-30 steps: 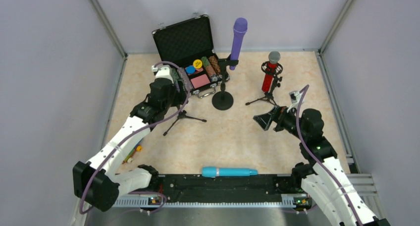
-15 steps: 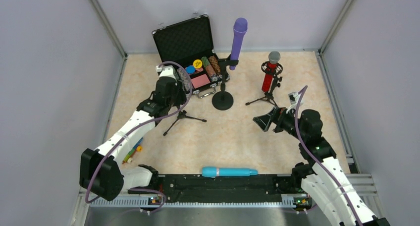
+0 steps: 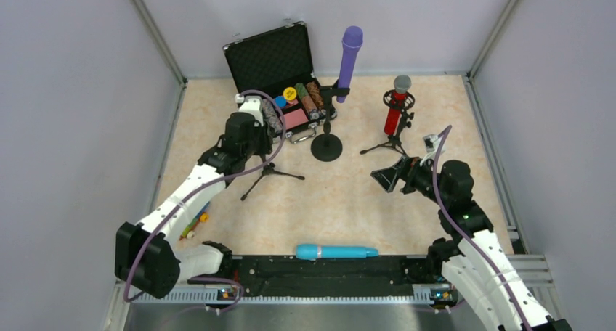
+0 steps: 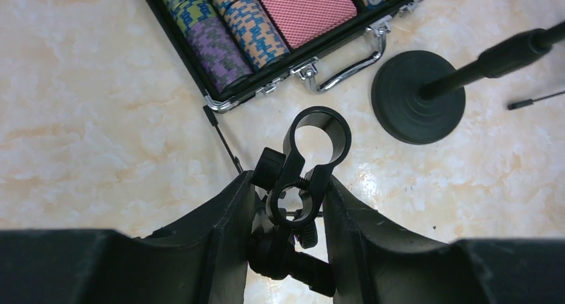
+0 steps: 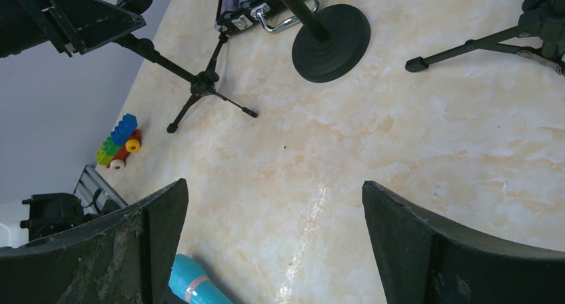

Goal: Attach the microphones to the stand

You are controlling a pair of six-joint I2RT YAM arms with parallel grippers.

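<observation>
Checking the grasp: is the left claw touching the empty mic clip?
Touching. Left wrist view: the left claw presses the mic clip from both sides, no gap.

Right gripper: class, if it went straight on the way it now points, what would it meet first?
Probably the bare table: the right gripper, open, slants down at it, short of the tripod stand. Depth is uncertain.

The tabletop [image 3: 341, 200] is a pale beige, marble-patterned surface with soft orange veining and a faint sheen under even, diffuse light. 3 plain lavender-grey walls enclose it: the back wall [image 3: 421, 19], the left wall [image 3: 73, 128] and the right wall [image 3: 559, 113]. Silver metal posts [image 3: 155, 37] rise at the 2 back corners. A black strip [image 3: 327, 269] and a toothed metal rail [image 3: 319, 297] line the near edge.
</observation>
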